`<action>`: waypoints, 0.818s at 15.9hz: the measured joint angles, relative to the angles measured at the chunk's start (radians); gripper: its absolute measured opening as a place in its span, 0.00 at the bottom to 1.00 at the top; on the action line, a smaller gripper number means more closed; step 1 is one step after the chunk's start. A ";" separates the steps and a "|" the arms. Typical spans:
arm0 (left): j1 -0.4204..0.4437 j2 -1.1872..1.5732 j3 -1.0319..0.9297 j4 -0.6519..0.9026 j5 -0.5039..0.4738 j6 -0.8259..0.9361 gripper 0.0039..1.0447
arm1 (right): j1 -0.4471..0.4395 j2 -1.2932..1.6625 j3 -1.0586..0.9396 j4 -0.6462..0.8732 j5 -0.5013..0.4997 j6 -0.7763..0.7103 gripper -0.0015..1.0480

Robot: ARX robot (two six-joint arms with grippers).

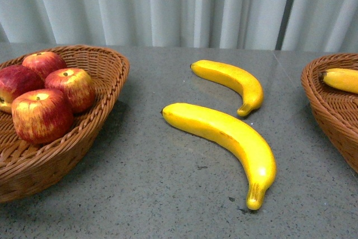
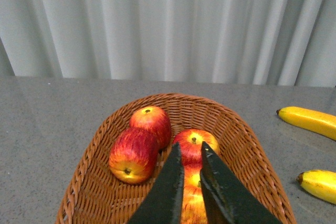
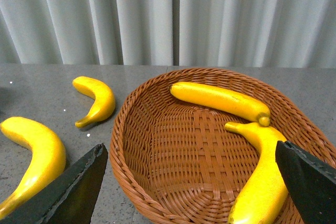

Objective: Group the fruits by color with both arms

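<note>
Pale pleated curtain [image 1: 168, 4] across the back, grey speckled surface [image 1: 168, 194] below: the left basket [image 1: 106, 76] holds four apples [image 1: 42, 116], the right basket [image 3: 136, 129] two bananas [image 3: 220, 100]. Two loose bananas [image 1: 224, 132] lie on the surface between the baskets. Left claw [image 2: 190, 148] hangs over the apples, nearly closed and empty; right claw [image 3: 189, 148] gapes wide over its basket, gripping nothing.

Apples [image 1: 42, 115] held in left basket [image 1: 107, 79]; two bananas [image 1: 224, 132] laid on table [image 1: 140, 188] between it and right basket [image 1: 330, 113].
</note>
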 joint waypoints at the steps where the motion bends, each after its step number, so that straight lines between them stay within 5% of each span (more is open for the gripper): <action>1: 0.046 -0.096 -0.100 -0.010 0.038 0.000 0.01 | 0.000 0.000 0.000 0.000 0.000 0.000 0.94; 2: 0.147 -0.196 -0.156 -0.045 0.120 -0.001 0.01 | 0.000 0.000 0.000 0.000 0.000 0.000 0.94; 13: 0.137 -0.548 -0.261 -0.274 0.137 0.000 0.01 | 0.000 0.000 0.000 0.000 0.000 0.000 0.94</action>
